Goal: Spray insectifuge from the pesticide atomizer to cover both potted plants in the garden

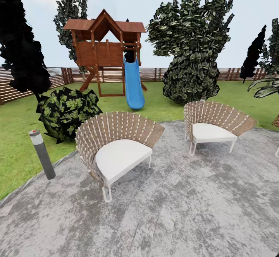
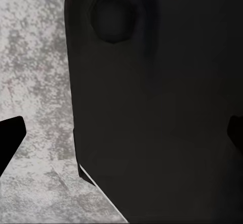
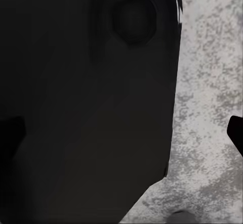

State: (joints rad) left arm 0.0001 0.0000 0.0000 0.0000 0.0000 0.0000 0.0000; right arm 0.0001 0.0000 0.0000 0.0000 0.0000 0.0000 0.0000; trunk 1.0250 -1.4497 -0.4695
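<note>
The garden lawn [image 1: 23, 117] and the round grey stone patio [image 1: 186, 210] lie ahead in the head view. The pesticide atomizer and the two potted plants are out of view. In the left wrist view my left gripper [image 2: 122, 135] is open, its dark fingertips [image 2: 10, 138] far apart over the robot's dark body and grey stone. In the right wrist view my right gripper [image 3: 122, 133] is open too, one fingertip [image 3: 236, 133] over the patio stone. Nothing is held in either.
Two wicker seats [image 1: 116, 148] [image 1: 213, 127] stand on the patio. A grey bollard lamp [image 1: 42, 154] marks its left edge beside a dark bush [image 1: 68, 112]. Beyond are a wooden playhouse with a blue slide [image 1: 134, 84], a large tree [image 1: 192, 52], the slat fence [image 1: 155, 74] and striped agave leaves [image 1: 268, 86].
</note>
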